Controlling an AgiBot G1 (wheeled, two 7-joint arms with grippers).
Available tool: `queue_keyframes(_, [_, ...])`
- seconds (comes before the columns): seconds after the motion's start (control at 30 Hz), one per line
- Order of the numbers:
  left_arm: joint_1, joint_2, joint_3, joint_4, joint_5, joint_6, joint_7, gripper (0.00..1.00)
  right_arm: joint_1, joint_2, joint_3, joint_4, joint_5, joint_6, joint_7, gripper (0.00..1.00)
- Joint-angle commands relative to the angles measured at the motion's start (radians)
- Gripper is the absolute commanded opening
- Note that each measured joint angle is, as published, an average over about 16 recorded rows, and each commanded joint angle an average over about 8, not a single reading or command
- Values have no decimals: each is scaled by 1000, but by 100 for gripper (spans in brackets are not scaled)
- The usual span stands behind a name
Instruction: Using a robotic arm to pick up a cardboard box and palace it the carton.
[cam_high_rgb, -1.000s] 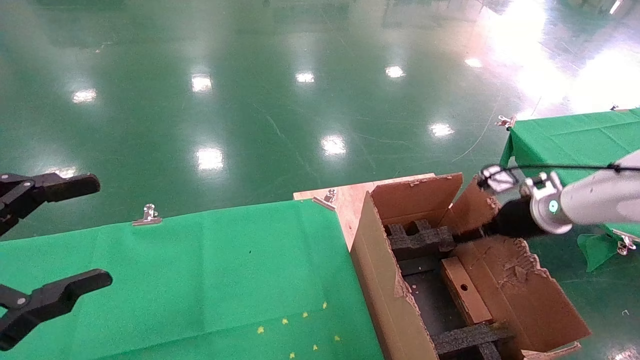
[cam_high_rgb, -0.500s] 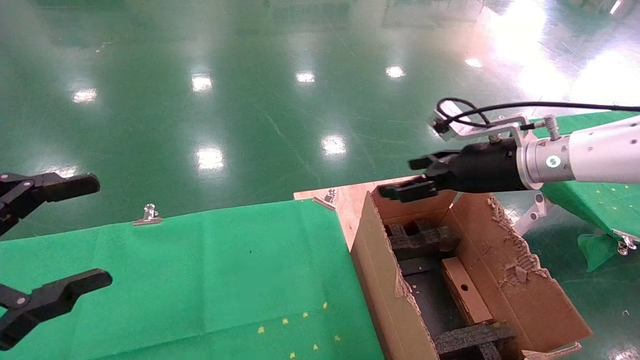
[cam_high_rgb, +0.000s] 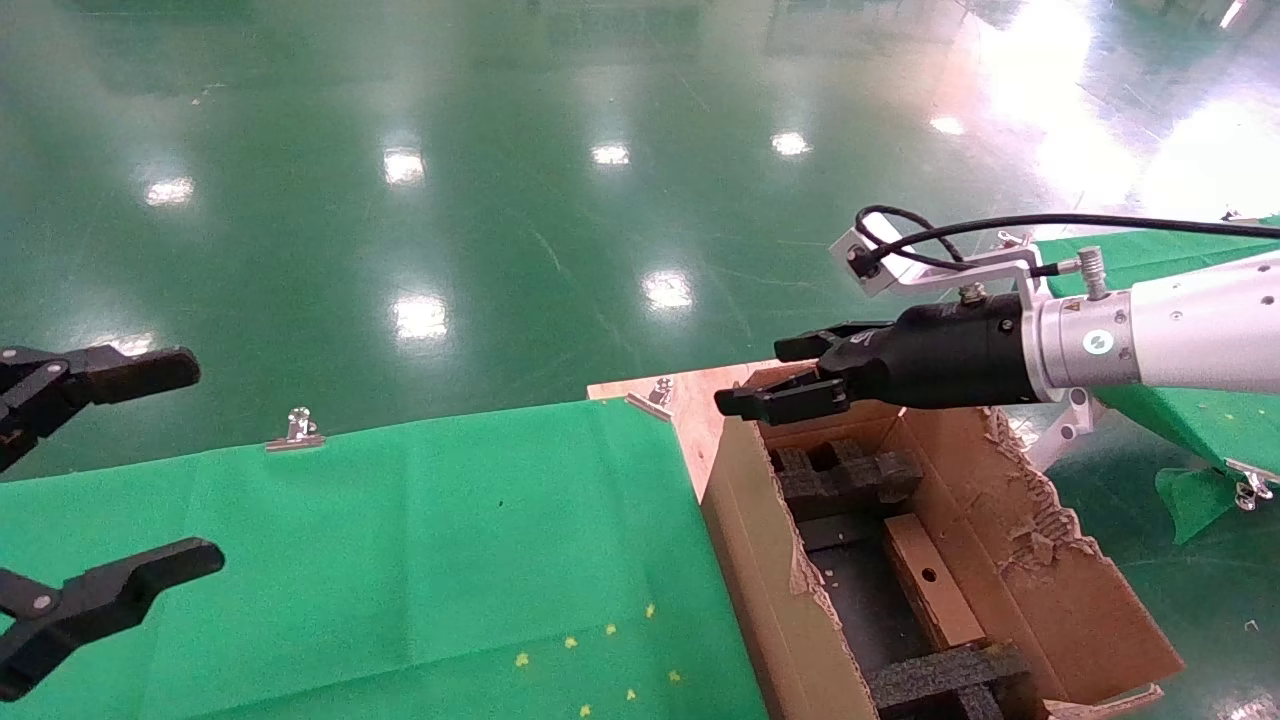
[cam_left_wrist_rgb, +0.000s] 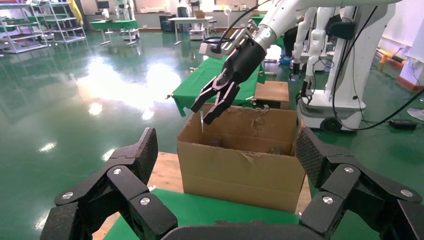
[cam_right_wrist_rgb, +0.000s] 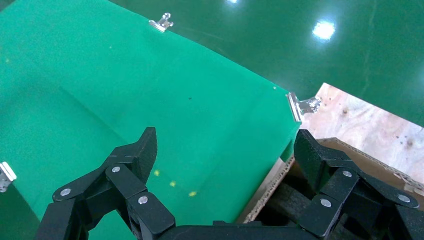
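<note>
The right gripper (cam_high_rgb: 775, 375) hangs released and empty above the carton's (cam_high_rgb: 770, 560) far end; the cardboard box (cam_high_rgb: 930, 582) lies inside it, between black foam inserts (cam_high_rgb: 850, 475); the left gripper (cam_high_rgb: 150, 470) sits parked, spread wide, over the green cloth (cam_high_rgb: 420, 560).

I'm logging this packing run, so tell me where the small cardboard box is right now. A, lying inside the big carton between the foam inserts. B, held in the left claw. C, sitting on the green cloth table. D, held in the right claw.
A: the cardboard box lies inside the carton, while the right claw hovers open and empty above the carton's far end.
</note>
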Motion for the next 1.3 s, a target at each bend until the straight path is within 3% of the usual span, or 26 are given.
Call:
queue_keyframes(0.03, [0,0,0,0,0,0,0,100,2,-3,-4,-9,-6,3,2,100])
queue_keyframes(1.3, [0,0,0,0,0,0,0,100,-496,-70,787,183,23,-309,-244,100])
